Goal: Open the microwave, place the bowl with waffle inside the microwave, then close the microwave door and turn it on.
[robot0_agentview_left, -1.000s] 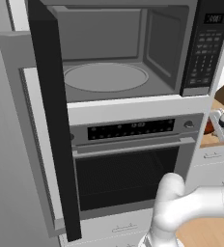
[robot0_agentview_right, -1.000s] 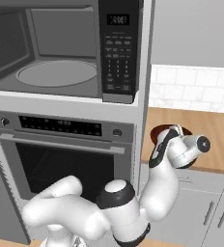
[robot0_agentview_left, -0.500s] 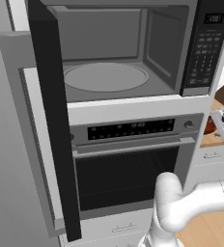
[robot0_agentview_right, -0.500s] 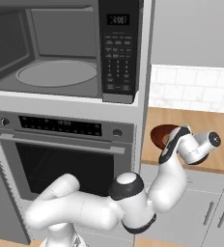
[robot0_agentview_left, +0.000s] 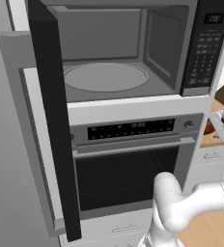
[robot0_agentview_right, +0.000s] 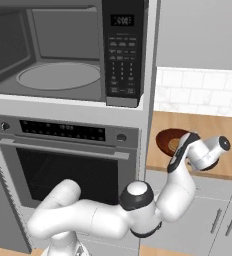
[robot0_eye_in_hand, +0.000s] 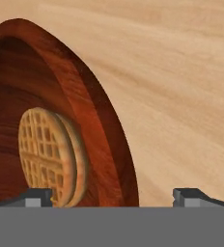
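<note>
The microwave (robot0_agentview_left: 119, 53) door (robot0_agentview_left: 51, 120) stands open. Right of the microwave, the bowl (robot0_agentview_right: 169, 141) with the waffle (robot0_eye_in_hand: 49, 157) sits on the worktop (robot0_agentview_right: 208, 130), the spread pincer (robot0_eye_in_hand: 113, 195) straddling its rim, grasp pending; loading, closing and starting remain.

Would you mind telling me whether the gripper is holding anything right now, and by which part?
Nothing is held: the gripper is open, its fingertips straddling the reddish-brown wooden bowl's rim.

The arm has reached further right — its gripper (robot0_agentview_right: 174, 161) now sits over the bowl (robot0_agentview_right: 168, 140)
</note>
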